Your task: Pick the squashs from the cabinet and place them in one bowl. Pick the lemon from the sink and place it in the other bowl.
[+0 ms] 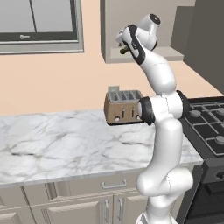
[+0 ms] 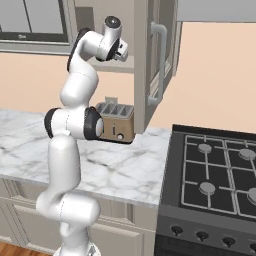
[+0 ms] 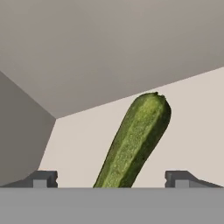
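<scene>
The arm reached upward from the base, with its end effector [image 3: 112,179] directed into the open cabinet [image 1: 148,54] mounted on the wall above the counter [image 1: 65,144]. In the hand view, the two dark fingertips [image 3: 43,178] stood wide apart near the lower edge, and nothing was clamped between them; the end effector was fully spread and held no object. A single dark green squash [image 3: 133,144] lay on the pale cabinet shelf [image 3: 192,127], positioned between the two fingertips without visible contact with either. The squash ran diagonally in that view, its rounded far end pointing up and to the right toward the back wall of the cabinet, and its near end passed out of sight at the bottom of the view. In the left base view, a small dark part projected just beside the wrist at the shelf's front lip; it was an end of the squash. In the right base view, the wrist sat at the cabinet opening, beside the open cabinet door [image 2: 155,60] with its vertical handle. A brown toaster [image 1: 124,107] stood on the marble counter below the cabinet, against the wall. A black stove [image 2: 215,175] adjoined the counter on the right. A grey-framed window [image 1: 39,26] occupied the wall to the left of the cabinet.
</scene>
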